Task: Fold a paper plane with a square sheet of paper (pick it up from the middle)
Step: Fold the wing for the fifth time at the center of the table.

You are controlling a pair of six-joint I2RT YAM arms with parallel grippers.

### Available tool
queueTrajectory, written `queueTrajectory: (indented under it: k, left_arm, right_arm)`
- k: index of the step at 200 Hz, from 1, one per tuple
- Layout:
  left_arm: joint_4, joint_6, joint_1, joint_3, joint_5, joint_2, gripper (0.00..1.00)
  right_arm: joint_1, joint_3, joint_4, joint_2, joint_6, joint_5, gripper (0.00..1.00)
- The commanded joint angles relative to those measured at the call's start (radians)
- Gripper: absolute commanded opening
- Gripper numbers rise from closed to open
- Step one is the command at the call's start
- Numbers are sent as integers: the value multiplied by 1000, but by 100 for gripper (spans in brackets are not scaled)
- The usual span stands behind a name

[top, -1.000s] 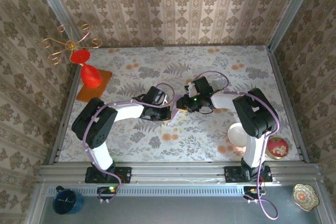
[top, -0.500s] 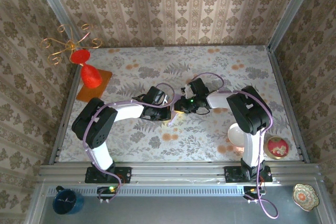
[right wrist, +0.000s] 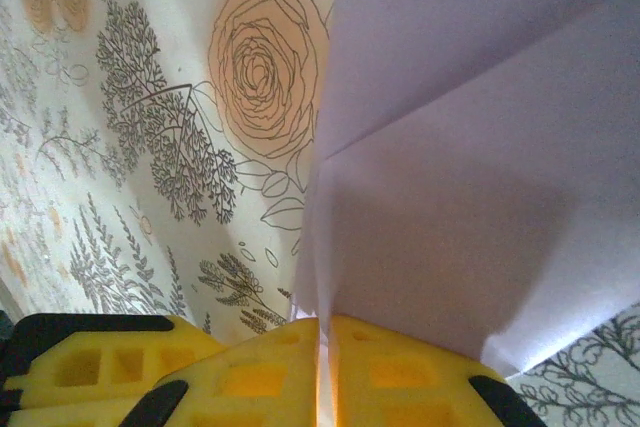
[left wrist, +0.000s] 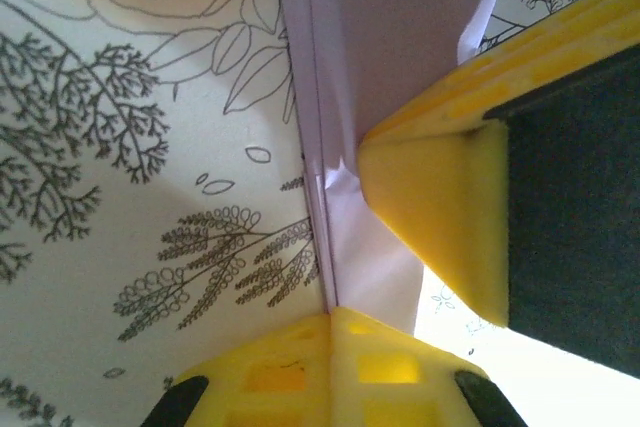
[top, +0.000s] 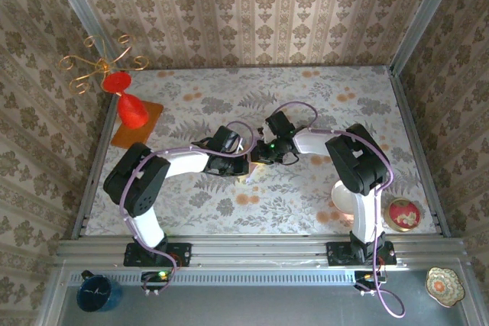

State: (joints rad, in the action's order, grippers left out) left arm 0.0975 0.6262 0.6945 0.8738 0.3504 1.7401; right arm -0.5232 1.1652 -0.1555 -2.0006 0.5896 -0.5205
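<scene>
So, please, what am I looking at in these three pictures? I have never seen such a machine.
These are two robot arms bolted at the near edge of a flower-patterned table. One picture is taken from above. The other two come from a small camera on each wrist, so yellow fingers appear at the bottom. The left gripper is shut and the right gripper is still closing on a thin pale lilac sheet of paper, already creased. A red cone-shaped vase stands on an orange square mat.

The paper sheet (right wrist: 470, 207) looks matt, smooth, sharply creased.
</scene>
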Motion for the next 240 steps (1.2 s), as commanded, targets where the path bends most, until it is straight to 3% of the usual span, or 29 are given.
queueTrajectory:
  k: [1, 43, 101, 240]
  left_arm:
    - [34, 20, 13, -25, -21, -80, 8]
    - [-15, 53, 33, -21, 31, -145, 8]
    - [-90, 89, 48, 5, 99, -47, 1]
    - [-96, 148, 60, -76, 86, 12, 0]
  right_arm:
    - [-6, 4, -134, -35, -39, 89, 14]
    - [-8, 7, -122, -31, -37, 68, 14]
    - [-8, 11, -115, -40, -28, 44, 10]
    - [0, 39, -143, -67, -13, 63, 8]
